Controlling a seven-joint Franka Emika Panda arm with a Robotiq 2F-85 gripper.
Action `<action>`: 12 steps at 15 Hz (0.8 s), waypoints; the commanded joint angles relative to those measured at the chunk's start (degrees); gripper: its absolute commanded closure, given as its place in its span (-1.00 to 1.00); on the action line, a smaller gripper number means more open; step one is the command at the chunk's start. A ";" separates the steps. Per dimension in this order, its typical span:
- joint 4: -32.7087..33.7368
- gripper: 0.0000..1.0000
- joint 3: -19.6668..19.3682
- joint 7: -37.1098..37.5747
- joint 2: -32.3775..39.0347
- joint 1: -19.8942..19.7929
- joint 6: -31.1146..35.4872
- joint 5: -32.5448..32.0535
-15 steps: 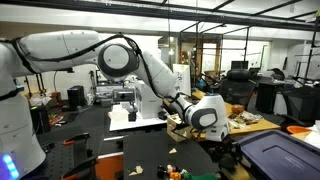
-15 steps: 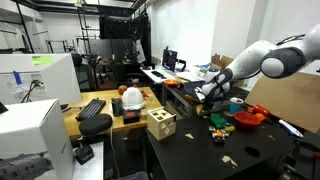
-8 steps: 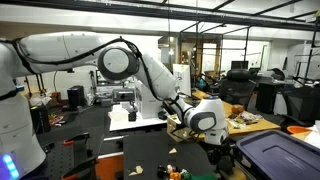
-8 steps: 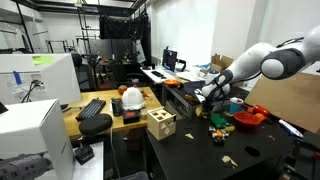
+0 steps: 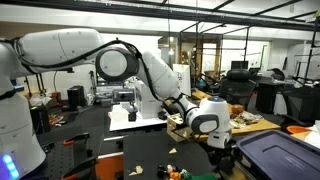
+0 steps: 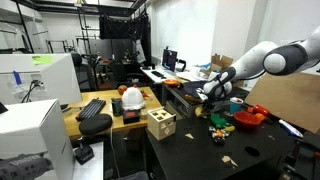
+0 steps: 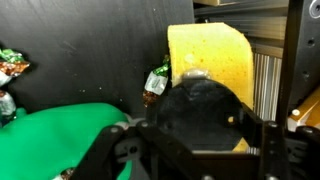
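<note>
Sponge (image 7: 210, 70), yellow, lay on the black desk (image 7: 90, 50) just beside a green thing (image 7: 60, 135), partly hidden under the hand (image 7: 195, 135). By the look of it, the lifting remained. There was a round black thing at the hand, but I could not tell whether the hand was open or closed. The sponge's long axis ran up the wrist view, rounded end farthest.
</note>
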 commanded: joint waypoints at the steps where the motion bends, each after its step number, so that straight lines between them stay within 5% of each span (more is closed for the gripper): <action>1: -3.91 -0.03 2.13 -1.86 -3.10 -1.38 -0.89 0.89; 12: -16.82 -0.03 6.12 -2.12 -10.67 -5.70 -2.60 1.43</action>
